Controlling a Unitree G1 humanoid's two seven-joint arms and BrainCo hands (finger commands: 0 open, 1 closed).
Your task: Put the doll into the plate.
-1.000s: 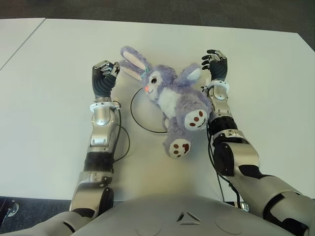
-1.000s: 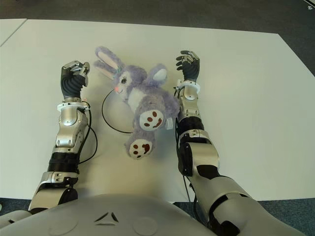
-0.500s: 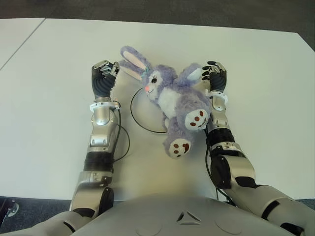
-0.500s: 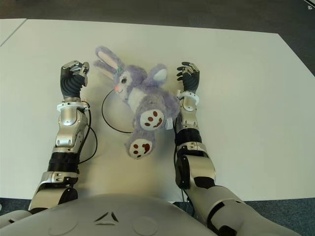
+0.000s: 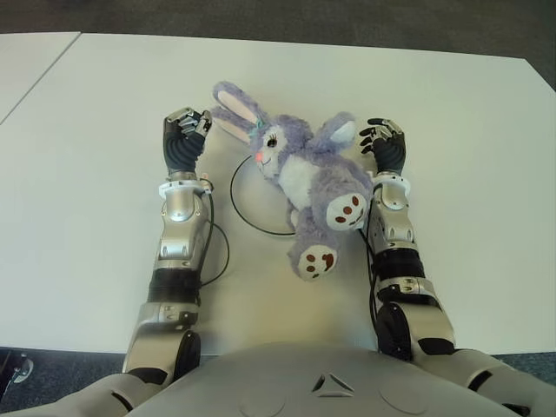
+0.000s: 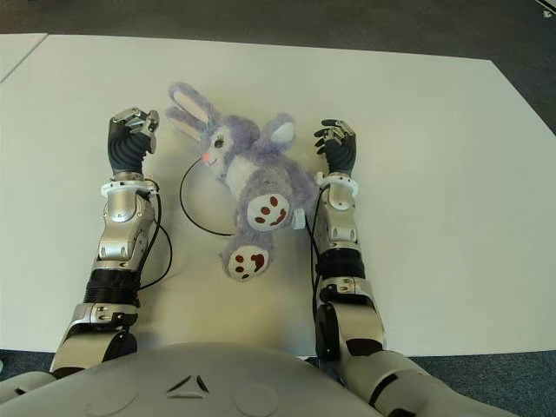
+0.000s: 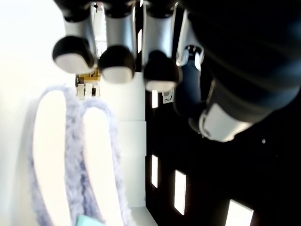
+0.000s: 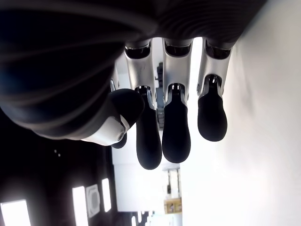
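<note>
White matte tabletop [image 5: 95,174] fills most of my head views; dark grey floor runs along its far edge, and a second pale surface [image 5: 26,61] shows at the far left corner.

Item: thin black-rimmed round plate [image 5: 239,204], flat on the table near centre, largely covered by the toy.

Item: fluffy lilac plush rabbit doll with pink-lined ears and brown-spotted white soles [image 5: 304,178], lying on its back across the plate, head and torso over the ring, legs trailing off its near-right rim toward me. Both ears reach toward the left side.

Left hand [image 5: 182,139]: showing left of the plate, just beside the outstretched ears. I see its fingers [image 7: 115,63] curled loosely with nothing between them; the ears lie close beyond the fingertips, and I cannot tell whether they touch.

Right hand [image 6: 337,146]: showing right of the doll, close beside its outstretched arm. Its fingers [image 8: 174,127] hang relaxed, part-bent, grasping nothing; I see bare table and the room past them.
</note>
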